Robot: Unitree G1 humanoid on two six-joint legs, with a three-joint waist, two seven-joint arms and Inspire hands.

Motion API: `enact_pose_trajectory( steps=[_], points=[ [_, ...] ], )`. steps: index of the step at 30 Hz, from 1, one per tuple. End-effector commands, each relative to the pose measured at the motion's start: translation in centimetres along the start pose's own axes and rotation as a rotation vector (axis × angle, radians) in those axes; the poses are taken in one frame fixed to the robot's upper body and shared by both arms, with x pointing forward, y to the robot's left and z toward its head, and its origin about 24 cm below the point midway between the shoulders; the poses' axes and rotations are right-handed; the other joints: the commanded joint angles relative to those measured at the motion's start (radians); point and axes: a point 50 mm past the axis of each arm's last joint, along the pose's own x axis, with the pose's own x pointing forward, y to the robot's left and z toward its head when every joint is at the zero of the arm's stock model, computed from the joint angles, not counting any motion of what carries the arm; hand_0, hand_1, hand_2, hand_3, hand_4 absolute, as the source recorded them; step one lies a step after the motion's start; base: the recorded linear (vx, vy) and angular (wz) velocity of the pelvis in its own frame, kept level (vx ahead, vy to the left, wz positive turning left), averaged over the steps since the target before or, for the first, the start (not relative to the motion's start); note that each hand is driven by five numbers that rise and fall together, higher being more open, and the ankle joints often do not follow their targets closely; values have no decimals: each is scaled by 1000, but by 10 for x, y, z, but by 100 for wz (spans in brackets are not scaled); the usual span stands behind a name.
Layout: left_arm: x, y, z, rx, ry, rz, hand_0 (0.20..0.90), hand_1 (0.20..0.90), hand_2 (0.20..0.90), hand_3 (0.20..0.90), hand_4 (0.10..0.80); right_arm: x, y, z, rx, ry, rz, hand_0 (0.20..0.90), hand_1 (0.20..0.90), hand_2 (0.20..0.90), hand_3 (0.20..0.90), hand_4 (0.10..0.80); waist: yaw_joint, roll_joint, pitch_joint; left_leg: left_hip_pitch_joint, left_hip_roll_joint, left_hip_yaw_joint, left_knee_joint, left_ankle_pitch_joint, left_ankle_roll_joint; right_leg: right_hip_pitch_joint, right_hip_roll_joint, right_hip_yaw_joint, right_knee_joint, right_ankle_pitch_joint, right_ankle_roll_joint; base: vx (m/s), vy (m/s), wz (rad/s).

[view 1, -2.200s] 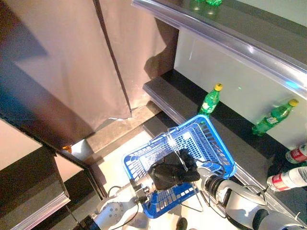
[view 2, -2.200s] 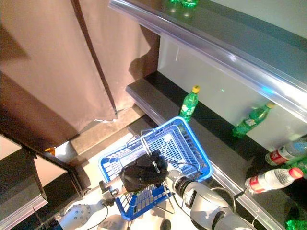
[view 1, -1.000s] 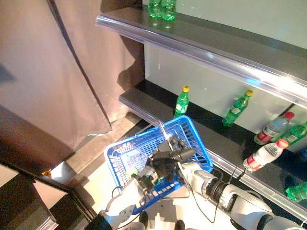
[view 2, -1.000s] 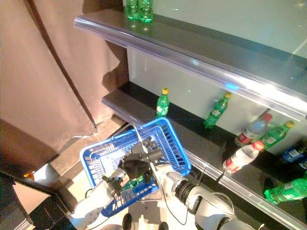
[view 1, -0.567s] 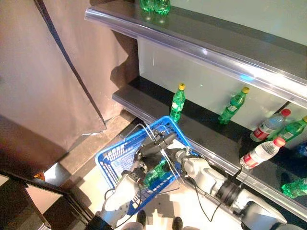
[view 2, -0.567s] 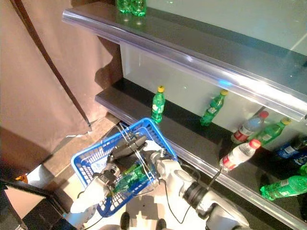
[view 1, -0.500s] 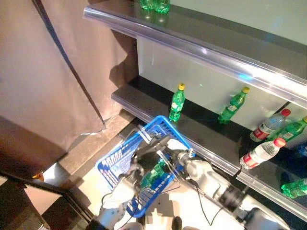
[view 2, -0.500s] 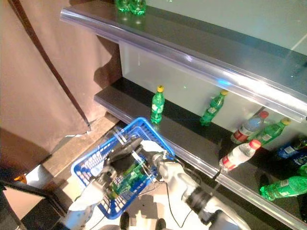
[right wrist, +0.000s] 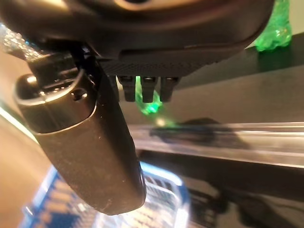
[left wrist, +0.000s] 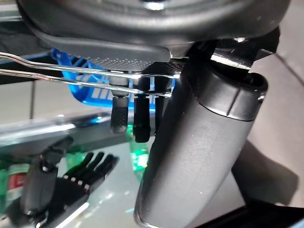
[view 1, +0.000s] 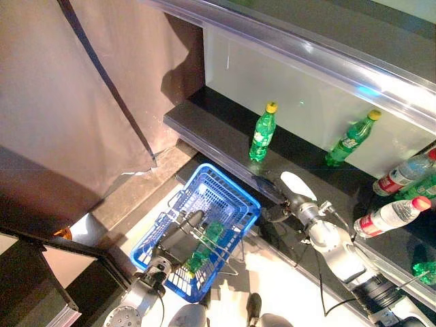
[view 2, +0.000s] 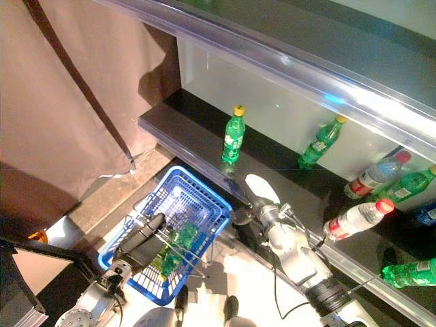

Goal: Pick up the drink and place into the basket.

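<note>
Now your right robot hand [view 1: 276, 213] is clear of the basket [view 1: 242, 204] and empty, sitting just past the rim nearest the shelf [view 1: 218, 133]; half a second ago it was over the basket with the drink. Its wrist view is showing short fingers [right wrist: 142, 88] hanging loose, relaxed rather than curled, with nothing between them and the thumb. The green drink bottle [view 1: 204, 245] is lying on the basket floor, right beside your left robot hand [view 1: 176, 238]. That left robot hand is curling its fingers [left wrist: 126, 114] round the wire handle [left wrist: 71, 71] and carrying the basket. Judged from this, the placement is done. Other bottles, including an upright green one [view 1: 261, 133], are standing or lying on the shelf beyond the right robot hand.
</note>
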Motion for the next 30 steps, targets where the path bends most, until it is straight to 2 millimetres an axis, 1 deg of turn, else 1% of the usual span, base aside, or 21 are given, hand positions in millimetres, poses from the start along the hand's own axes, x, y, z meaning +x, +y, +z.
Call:
enact_pose_trajectory(
  steps=[1,5,10,13,15,16,19,23,26,27,30],
  points=[
    [3,-135,26,-68,-132,-831,300,300,300,200,100,1,-35,36,43,-232,-183,900,900,900,900,800,-1,9,-138,41,26,-15,27,-119,-34,-5,2,-4,106,-96,9,-60,-42,3],
    [4,-136,25,-78,-120,-839,300,300,300,200,100,0,-34,39,84,-254,-157,900,900,900,900,800,-6,10,-149,43,31,-10,21,-115,-39,-3,6,2,96,-93,9,-51,-38,-1],
    [8,-137,23,-79,-114,-817,300,300,300,200,100,-3,-40,50,149,-323,-215,900,900,900,900,800,-14,11,-155,40,38,-3,18,-109,-45,-6,12,5,96,-95,5,-42,-44,-4],
    [11,-134,23,-77,-130,-775,300,300,300,200,100,-10,-47,69,270,-465,-256,900,900,900,900,800,-23,17,-155,37,45,1,17,-107,-50,-11,19,11,97,-99,0,-62,-45,-4],
    [13,-127,25,-84,-151,-723,300,300,300,200,100,-18,-50,77,374,-549,-272,900,900,900,900,800,-31,19,-157,36,51,8,17,-106,-55,-15,24,14,100,-102,-2,-58,-60,-7],
    [14,-125,25,-88,-158,-707,300,300,300,200,100,-20,-50,78,396,-562,-272,900,900,900,900,800,-33,19,-157,36,52,10,17,-106,-56,-16,25,15,101,-103,-3,-42,-66,-8],
    [13,-110,28,-56,-208,-611,300,300,300,200,100,-34,-49,79,514,-631,-265,900,900,900,900,800,-44,22,-162,30,61,19,17,-101,-63,-23,35,26,101,-106,-8,-52,-84,-9],
    [15,-95,28,-67,-224,-528,300,300,300,200,100,-41,-48,79,528,-668,-252,900,900,900,900,800,-53,24,-159,20,71,20,17,-89,-71,-33,47,36,100,-105,-14,-66,-103,-6],
    [16,-84,26,-71,-233,-471,300,300,300,200,100,-42,-51,76,584,-677,-265,900,900,900,900,800,-56,24,-155,4,87,26,16,-69,-85,-34,58,40,94,-104,-20,-59,-121,-13],
    [17,-78,25,-82,-240,-445,300,300,300,200,100,-42,-51,75,586,-679,-277,900,900,900,900,800,-57,25,-154,-5,95,30,17,-60,-91,-32,63,42,92,-103,-21,-50,-129,-10],
    [18,-71,24,-93,-256,-400,300,300,300,200,100,-43,-52,74,597,-688,-291,900,900,900,900,800,-59,25,-148,-30,113,34,17,-36,-105,-30,71,44,83,-101,-24,-44,-118,-3]
  ],
)
